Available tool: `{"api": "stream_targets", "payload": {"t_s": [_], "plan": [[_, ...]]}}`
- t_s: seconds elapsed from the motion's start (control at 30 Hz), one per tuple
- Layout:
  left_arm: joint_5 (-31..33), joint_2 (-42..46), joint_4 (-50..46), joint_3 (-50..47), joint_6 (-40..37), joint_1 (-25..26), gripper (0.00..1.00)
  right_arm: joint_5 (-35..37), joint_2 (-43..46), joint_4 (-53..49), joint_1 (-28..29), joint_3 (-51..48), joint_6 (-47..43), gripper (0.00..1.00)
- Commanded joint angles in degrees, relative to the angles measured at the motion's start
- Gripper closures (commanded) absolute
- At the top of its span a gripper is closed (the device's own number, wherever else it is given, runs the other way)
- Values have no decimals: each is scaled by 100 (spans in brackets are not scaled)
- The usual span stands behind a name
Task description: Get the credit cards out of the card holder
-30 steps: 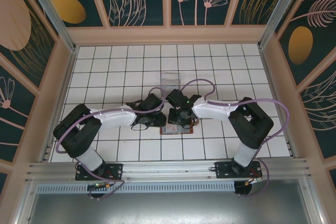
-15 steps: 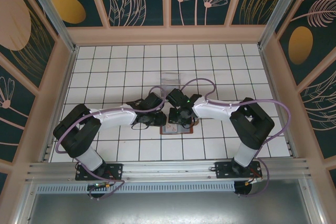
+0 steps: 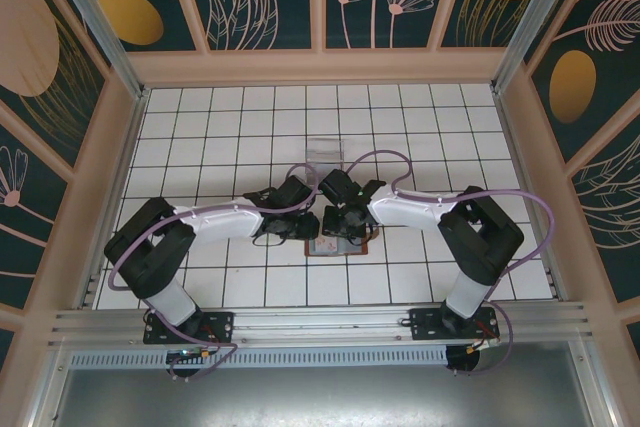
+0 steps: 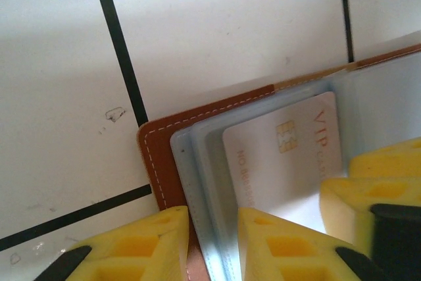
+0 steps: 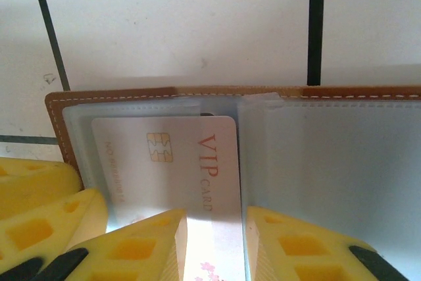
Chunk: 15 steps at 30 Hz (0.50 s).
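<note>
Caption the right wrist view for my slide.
Right gripper poised over a VIP card tucked in the open card holder.

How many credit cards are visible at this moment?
1: a VIP card in a clear sleeve of the open card holder. Others may be hidden behind it.

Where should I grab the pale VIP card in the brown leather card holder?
Grip the pale VIP card by its long edge beside the middle fold, coming from the side opposite the stitched edge of the brown leather card holder; its far end seems tucked into a clear sleeve.
</note>
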<state>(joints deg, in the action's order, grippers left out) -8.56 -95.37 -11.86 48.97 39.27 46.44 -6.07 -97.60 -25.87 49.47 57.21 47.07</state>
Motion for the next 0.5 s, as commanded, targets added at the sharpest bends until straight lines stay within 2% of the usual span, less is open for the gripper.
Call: {"api": "stream_targets", "payload": {"t_s": [0.0,0.47], "plan": [[100,-186,-176,25,-59,37,73,0,160,56,-34,-105,54,70],[131,-248,-141,-131,-73,47,74,-122,-2,243,-61,-216,6,70]]}}
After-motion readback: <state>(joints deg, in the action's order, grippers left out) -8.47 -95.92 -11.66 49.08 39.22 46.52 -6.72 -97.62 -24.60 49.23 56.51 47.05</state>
